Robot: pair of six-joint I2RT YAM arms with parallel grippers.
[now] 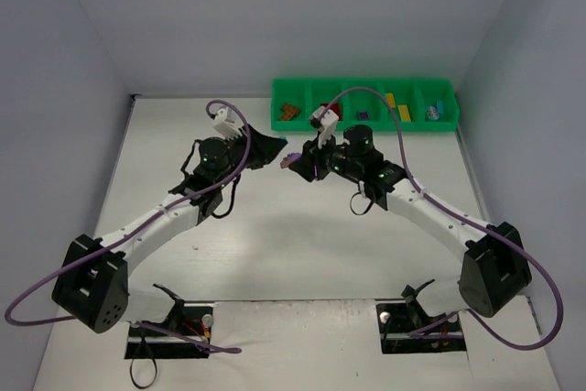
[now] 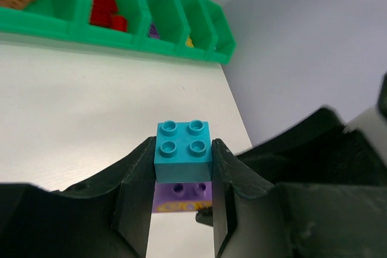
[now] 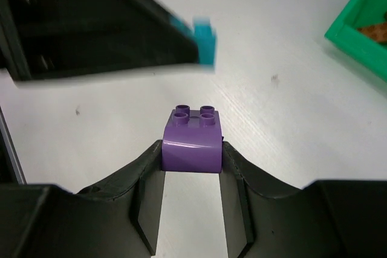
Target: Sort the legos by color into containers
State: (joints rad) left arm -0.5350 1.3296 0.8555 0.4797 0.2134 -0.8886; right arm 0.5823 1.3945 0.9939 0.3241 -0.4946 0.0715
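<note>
Left end effector (image 2: 183, 160) first: its two black fingers sit tight against the sides of the blue brick (image 2: 183, 149), so I've got that one pinched, studs facing my wrist camera. It's a square turquoise piece, glossy, with four round studs on top. From overhead it sits over the worktop (image 1: 302, 244) near the middle, just in front of the green tray (image 1: 366, 125).

Right end effector (image 3: 191, 156) now: narrow, clamped on the purple brick (image 3: 192, 143). That one has four studs on a small raised top and a rounded, shiny front that curves down between the fingers. In the left wrist view I can see a yellowish print on one of its faces.

The two bricks are near each other, the arms almost nose to nose, but they're apart. In the right wrist view, worktop shows between them, with the blue one further out and blurred at the tip of the other arm.

The tray lies along the far edge of the worktop, five compartments in a row. Left to right from overhead: a brown brick (image 1: 290, 112), red bricks (image 1: 331, 113), a small purple piece (image 1: 363, 116), yellow bricks (image 1: 396, 105), and in the last one a pale piece (image 1: 432, 113) whose colour I can't pin down.
</note>
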